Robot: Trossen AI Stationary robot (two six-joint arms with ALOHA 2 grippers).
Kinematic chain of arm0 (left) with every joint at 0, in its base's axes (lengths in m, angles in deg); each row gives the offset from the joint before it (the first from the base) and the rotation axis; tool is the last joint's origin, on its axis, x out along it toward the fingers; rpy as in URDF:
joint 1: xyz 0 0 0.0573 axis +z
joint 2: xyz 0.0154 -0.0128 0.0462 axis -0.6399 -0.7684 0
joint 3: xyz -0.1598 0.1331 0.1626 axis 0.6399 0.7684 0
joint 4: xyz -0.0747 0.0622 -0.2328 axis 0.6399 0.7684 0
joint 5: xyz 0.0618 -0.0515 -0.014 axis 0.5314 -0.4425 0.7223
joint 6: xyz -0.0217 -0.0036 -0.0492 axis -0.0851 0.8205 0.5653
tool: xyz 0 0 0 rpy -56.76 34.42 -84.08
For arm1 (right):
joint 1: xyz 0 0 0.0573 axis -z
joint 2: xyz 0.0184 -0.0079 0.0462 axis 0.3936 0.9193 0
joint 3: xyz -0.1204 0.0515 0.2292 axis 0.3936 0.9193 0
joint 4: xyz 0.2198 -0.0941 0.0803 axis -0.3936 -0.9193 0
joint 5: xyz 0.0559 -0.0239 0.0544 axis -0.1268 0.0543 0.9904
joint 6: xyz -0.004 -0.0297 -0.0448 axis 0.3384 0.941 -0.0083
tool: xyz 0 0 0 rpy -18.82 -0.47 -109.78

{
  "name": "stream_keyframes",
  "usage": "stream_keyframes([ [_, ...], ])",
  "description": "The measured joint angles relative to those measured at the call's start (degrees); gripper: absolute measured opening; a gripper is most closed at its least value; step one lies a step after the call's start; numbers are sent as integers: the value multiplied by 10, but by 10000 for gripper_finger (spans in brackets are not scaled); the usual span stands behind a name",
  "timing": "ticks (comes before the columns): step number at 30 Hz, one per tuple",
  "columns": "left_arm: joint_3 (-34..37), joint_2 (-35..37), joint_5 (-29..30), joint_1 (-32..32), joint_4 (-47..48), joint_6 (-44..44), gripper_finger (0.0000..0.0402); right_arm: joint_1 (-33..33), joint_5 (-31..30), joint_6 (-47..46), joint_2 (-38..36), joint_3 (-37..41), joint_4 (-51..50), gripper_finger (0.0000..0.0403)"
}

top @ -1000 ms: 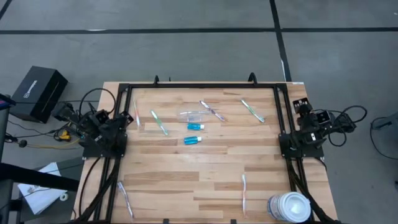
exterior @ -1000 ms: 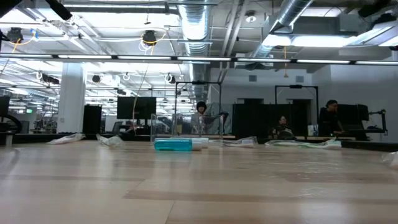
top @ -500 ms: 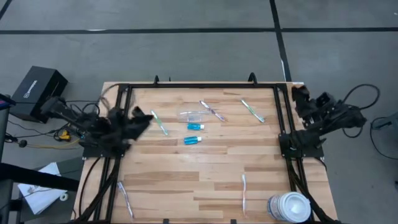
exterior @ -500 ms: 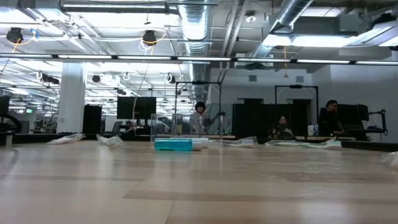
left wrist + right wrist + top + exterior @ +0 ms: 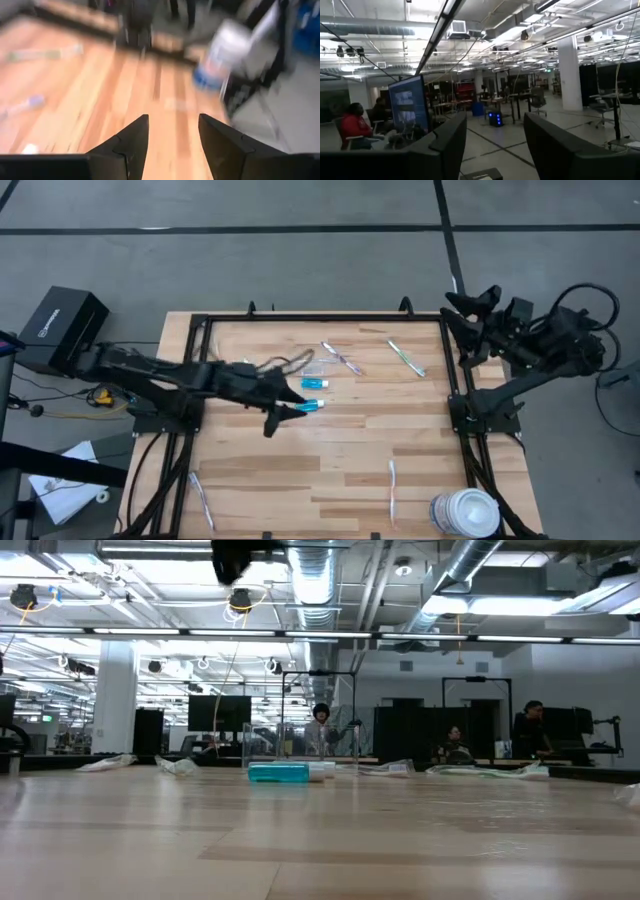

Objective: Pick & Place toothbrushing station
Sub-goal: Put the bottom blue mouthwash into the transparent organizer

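A small clear container (image 5: 310, 367) stands on the wooden table, also seen in the low view (image 5: 300, 745). Two blue-teal toothpaste tubes lie near it, one (image 5: 315, 383) beside it and one (image 5: 312, 406) closer to the near edge, which also shows in the low view (image 5: 278, 773). Pale toothbrushes lie flat: a pink one (image 5: 343, 358), a green one (image 5: 407, 358), one near left (image 5: 200, 498), one near right (image 5: 392, 488). My left gripper (image 5: 282, 416) is open and empty above the table's middle, next to the nearer tube. My right gripper (image 5: 460, 328) is open and raised at the far right edge.
A large white round tub (image 5: 465, 512) stands at the near right corner and shows blurred in the left wrist view (image 5: 225, 50). A black frame (image 5: 330, 318) runs round the table. A black box (image 5: 60, 330) sits on the floor at the left. People sit far off in the room.
My left arm has swung out from the table's left edge toward the middle, and its gripper now hangs beside the nearer toothpaste tube. My right arm has risen from its folded rest at the right edge and reached toward the far edge. The things on the table have not moved.
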Motion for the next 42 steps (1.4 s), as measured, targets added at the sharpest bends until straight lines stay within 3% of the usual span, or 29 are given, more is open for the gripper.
stream_keyframes([
  [5,1,-48,-45,26,80,-75,168,0,-12,-15,32,-50,3,188],
  [13,0,-127,-15,44,141,-122,168,2,-16,-2,56,-87,-1,188],
  [20,0,-198,23,57,139,-123,168,3,-11,14,57,-101,-11,188],
  [28,0,-222,48,89,131,-124,168,3,-9,15,56,-101,-18,188],
  [42,1,-252,10,111,110,-128,168,-5,-9,20,40,-100,-37,188],
])
